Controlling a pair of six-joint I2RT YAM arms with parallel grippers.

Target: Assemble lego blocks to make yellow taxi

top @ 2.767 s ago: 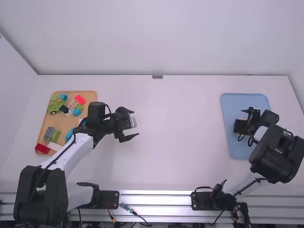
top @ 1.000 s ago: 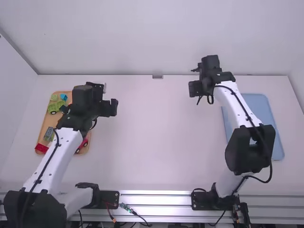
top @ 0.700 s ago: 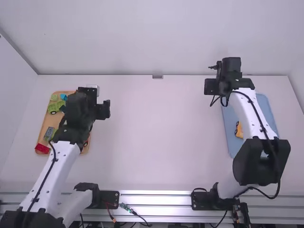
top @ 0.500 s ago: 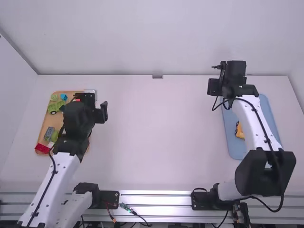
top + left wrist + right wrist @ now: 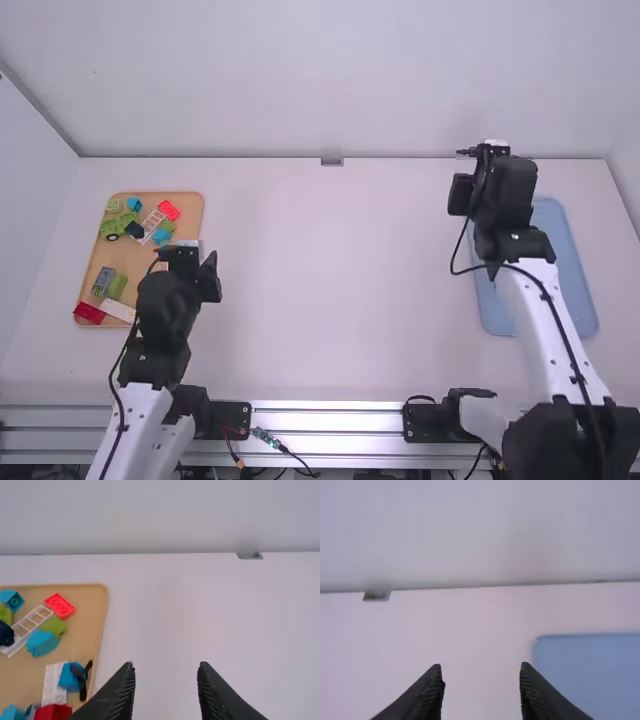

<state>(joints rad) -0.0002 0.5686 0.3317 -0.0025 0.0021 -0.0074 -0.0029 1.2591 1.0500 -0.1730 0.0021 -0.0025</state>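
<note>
left gripper (image 5: 184,252): partly open, empty — mid-left
right gripper (image 5: 488,152): partly open, empty — upper right
tan tray (image 5: 130,258): Lego blocks (image 5: 169,210), left

White table (image 5: 340,300) | tan tray (image 5: 132,256) at left | blue tray (image 5: 556,224) at right

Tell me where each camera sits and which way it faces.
High view: above, behind, facing forward and down; left arm, right arm show.
Left wrist view: on that wrist, facing tan tray and table; left gripper shows.
Right wrist view: on that wrist, facing table and blue tray; right gripper shows.
Wrist views share the grey fitting.
</note>
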